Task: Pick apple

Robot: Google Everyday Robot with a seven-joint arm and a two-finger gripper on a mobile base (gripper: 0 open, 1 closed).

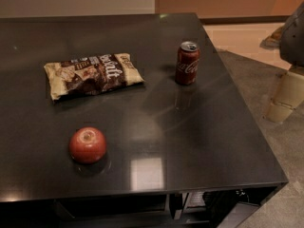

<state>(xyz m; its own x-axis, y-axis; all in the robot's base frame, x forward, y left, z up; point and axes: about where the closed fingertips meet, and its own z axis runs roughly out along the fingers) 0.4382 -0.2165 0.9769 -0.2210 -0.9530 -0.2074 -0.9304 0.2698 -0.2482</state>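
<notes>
The apple (88, 145) is round, glossy and red with a pale stem dimple facing up. It sits on the dark table (199, 141) near the front left. My gripper (281, 109) shows as a cream-coloured part under a grey arm piece at the right edge of the view. It hangs beyond the table's right side, above the floor and far to the right of the apple. It touches nothing.
A red Coca-Cola can (187, 63) stands upright at the back right of the table. A brown and cream snack bag (91, 75) lies flat at the back left. The table's right edge runs close to the gripper. Grey carpet (256, 80) lies to the right.
</notes>
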